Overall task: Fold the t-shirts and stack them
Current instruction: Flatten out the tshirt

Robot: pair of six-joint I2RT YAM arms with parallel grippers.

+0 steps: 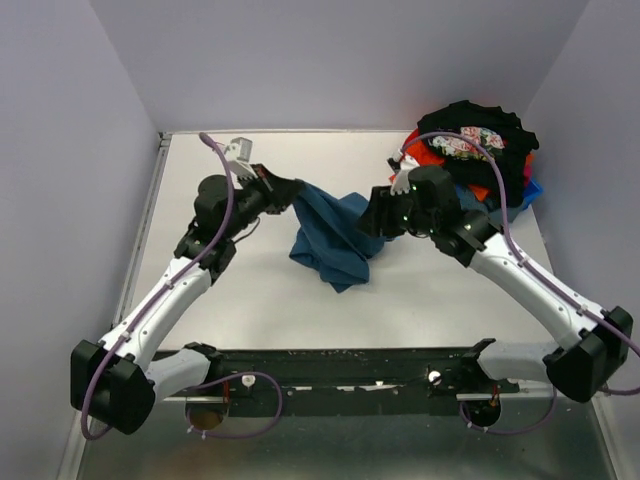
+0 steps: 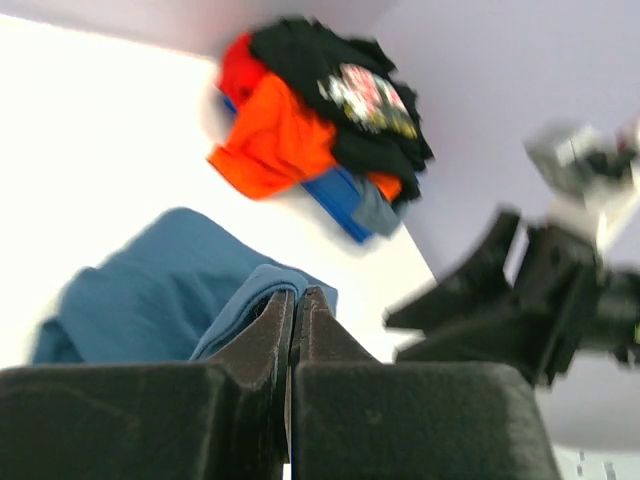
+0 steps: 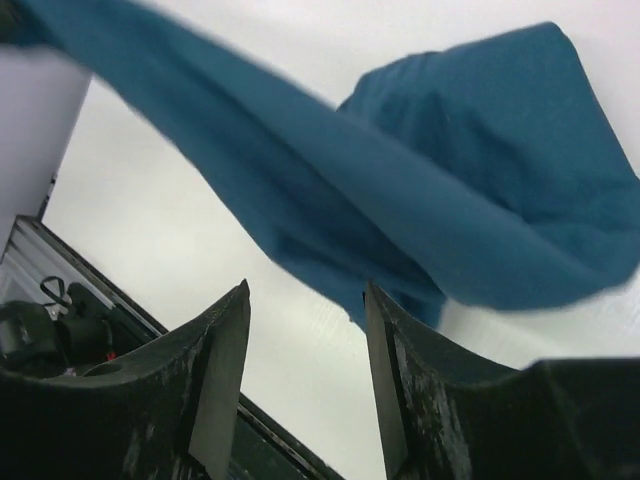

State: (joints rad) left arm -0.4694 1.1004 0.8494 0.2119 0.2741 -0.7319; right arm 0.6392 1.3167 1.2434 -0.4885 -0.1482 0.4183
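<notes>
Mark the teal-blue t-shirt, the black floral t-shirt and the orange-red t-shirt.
teal-blue t-shirt [image 1: 335,240], top view, bunched middle.
black floral t-shirt [image 1: 468,143], top view, floral print.
orange-red t-shirt [image 2: 280,140], left wrist view, upper fold.

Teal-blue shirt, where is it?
In the top view the teal-blue shirt is in the middle of the table, between the claws: left claw pinching its left end, open right claw beside its right end.

White table [image 1: 250,310] between pale lilac walls [image 1: 330,60]
</notes>
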